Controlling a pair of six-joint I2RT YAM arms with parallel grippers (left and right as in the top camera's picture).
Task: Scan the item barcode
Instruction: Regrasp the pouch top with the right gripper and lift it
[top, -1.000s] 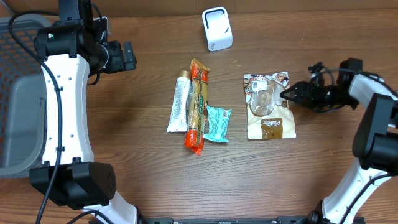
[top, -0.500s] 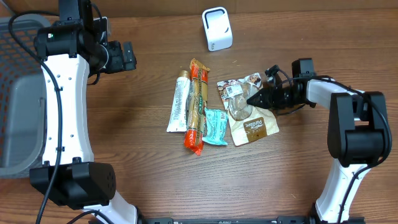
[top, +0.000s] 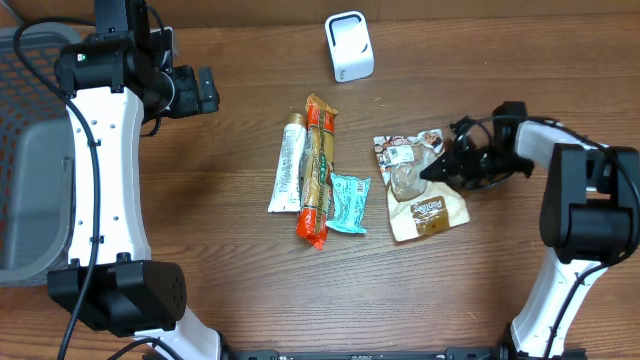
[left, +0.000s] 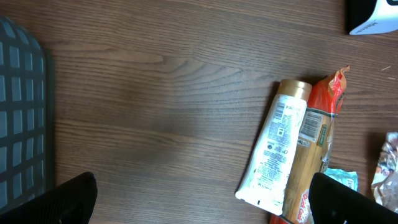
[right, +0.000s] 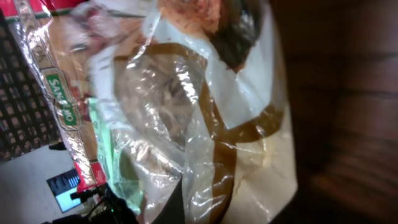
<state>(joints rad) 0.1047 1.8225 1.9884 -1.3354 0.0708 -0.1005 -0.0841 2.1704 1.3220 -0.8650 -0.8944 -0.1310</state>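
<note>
Blurred, cropped snack pouch (right: 205, 124); scanner (left: 377, 26) cut off at edge.

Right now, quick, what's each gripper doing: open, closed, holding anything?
Left gripper: open, holding nothing.
Right gripper: shut on the edge of the clear-window snack bag.

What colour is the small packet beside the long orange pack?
The packet is teal; the overhead view shows it best.

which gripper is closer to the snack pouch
Right. The right gripper grips the snack pouch at its right edge; the left gripper hangs open far to its left.
</note>
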